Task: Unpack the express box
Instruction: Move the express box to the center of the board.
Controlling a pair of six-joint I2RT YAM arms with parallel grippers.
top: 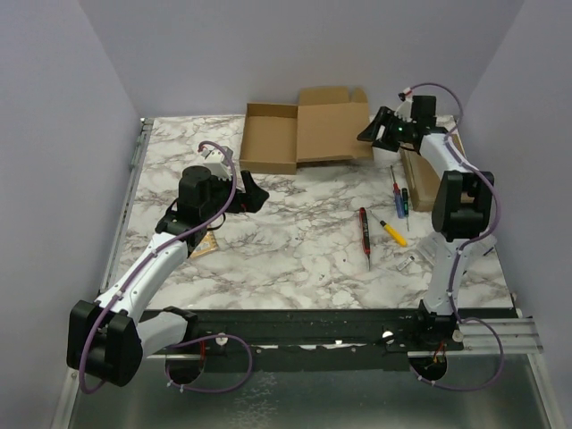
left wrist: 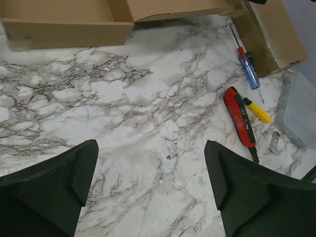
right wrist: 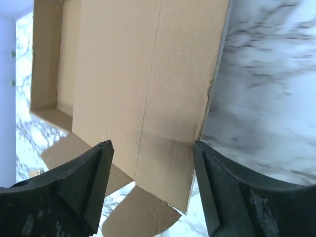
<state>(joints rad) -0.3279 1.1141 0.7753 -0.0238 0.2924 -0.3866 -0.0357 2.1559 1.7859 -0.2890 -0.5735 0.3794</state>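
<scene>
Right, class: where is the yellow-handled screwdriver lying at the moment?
In the top view the yellow-handled screwdriver lies on the right half of the table, just right of the red and black tool and close to the blue screwdriver.

I see marble table [top: 295, 259] | far edge: open cardboard box [top: 273, 138] | right side: small screwdrivers [top: 403, 201], yellow-handled screwdriver [top: 393, 232], red-and-black tool [top: 364, 228], metal piece [top: 407, 263]

Screwdrivers [top: 364, 234] lie before the box [top: 308, 134], rightward, seemingly apart
</scene>
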